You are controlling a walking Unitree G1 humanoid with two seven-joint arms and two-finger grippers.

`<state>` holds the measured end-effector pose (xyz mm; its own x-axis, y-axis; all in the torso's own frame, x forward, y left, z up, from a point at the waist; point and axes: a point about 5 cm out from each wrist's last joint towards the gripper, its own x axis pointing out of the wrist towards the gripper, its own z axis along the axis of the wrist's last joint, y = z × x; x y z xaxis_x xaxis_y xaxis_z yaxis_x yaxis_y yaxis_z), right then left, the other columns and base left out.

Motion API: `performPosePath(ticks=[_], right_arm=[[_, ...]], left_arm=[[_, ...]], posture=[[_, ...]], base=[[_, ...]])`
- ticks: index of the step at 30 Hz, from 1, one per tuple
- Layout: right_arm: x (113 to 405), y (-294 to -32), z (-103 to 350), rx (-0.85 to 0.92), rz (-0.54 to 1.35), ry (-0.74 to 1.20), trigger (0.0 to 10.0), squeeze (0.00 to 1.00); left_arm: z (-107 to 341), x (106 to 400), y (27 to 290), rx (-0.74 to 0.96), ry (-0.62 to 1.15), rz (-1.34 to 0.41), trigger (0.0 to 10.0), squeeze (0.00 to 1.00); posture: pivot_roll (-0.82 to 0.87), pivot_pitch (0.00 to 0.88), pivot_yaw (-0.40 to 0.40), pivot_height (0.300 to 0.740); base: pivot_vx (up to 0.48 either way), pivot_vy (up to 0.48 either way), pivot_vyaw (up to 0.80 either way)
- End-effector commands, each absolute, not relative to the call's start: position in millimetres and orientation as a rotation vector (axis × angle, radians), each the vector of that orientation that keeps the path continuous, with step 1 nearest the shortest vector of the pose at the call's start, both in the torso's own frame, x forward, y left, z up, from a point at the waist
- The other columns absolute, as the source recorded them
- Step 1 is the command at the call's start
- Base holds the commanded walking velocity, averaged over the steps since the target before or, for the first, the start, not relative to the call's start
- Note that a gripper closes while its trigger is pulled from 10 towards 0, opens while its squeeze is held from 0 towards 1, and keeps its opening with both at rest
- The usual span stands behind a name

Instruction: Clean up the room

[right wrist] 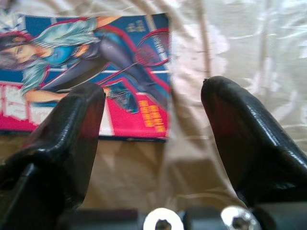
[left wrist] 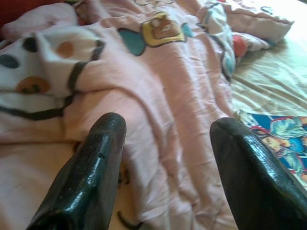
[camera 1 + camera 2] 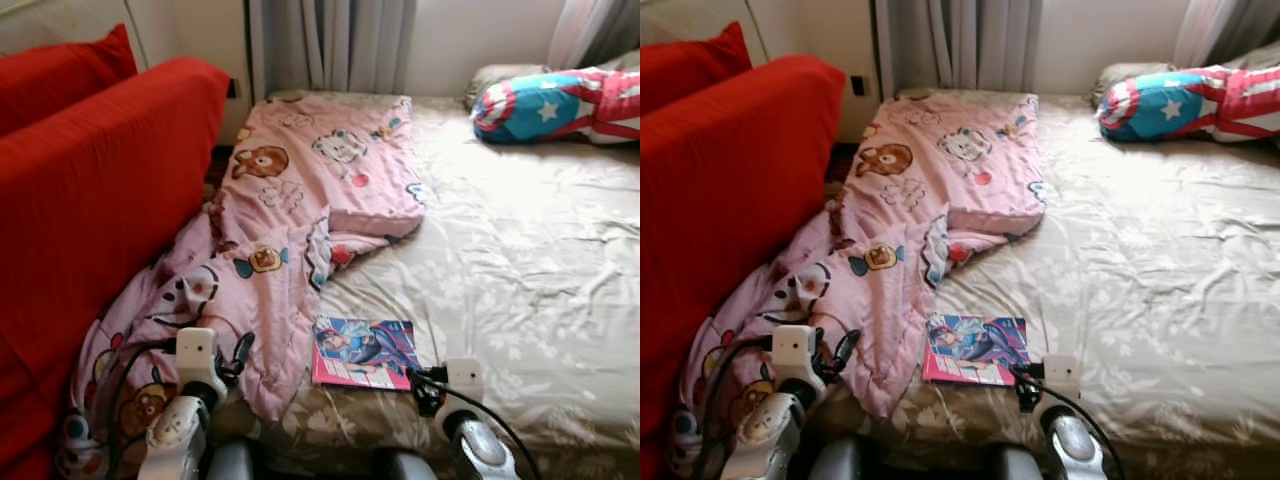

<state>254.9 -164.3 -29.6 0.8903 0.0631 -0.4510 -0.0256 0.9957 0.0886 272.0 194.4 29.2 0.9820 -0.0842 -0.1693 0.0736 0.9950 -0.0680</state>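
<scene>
Because the magazine [image 1: 91, 72] lies at the bed's near edge, just beside the pink quilt [image 3: 290, 220], the right gripper [image 1: 153, 115] is held spread at its corner, probably for pickup. The left gripper [image 2: 165, 148] is spread over the quilt. Farther off, a star-patterned pillow [image 3: 560, 105] is cut off.

Silver arms, white wrist blocks, black cables, glossy (perhaps rubber) black fingers [image 2: 86, 182]
</scene>
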Motion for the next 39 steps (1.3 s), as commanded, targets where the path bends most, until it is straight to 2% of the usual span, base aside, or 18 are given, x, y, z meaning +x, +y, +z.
performPosePath(ticks=[1,17,21,33,36,39], right_arm=[[259.8,-167.6,-26.0,0.093,0.023,0.459,10.0,0.00],[268.3,-172.2,-21.9,0.082,-0.010,0.480,10.0,0.00],[273.3,-174.5,-16.0,0.100,-0.030,0.436,10.0,0.00],[271.5,-184.7,-15.7,0.184,-0.074,0.420,10.0,0.00],[280.5,-183.9,-6.9,0.244,-0.063,0.371,10.0,1.00],[288.6,-182.1,0.7,0.258,-0.040,0.342,10.0,1.00]], left_arm=[[31.5,276.0,197.9,-0.070,0.171,-0.061,10.0,0.00],[44.7,289.1,206.6,-0.060,0.134,-0.020,10.0,0.00],[45.7,291.7,203.5,-0.056,0.134,-0.032,10.0,0.00],[45.4,279.9,205.7,-0.047,0.130,-0.027,10.0,0.00],[47.2,278.6,207.8,-0.040,0.126,-0.027,10.0,0.00],[46.7,275.9,209.9,-0.035,0.129,-0.018,10.0,0.00]], posture=[[0.05,0.117,-0.060,0.608],[0.06,0.166,-0.046,0.608],[0.06,0.161,-0.035,0.589],[0.07,0.271,-0.017,0.589],[0.08,0.300,-0.019,0.589],[0.08,0.310,-0.013,0.589]], base=[[0.000,0.000,0.00],[0.000,0.000,0.00],[0.000,0.000,0.00],[0.000,0.000,0.00],[0.000,0.000,0.00],[0.000,0.000,0.00]])
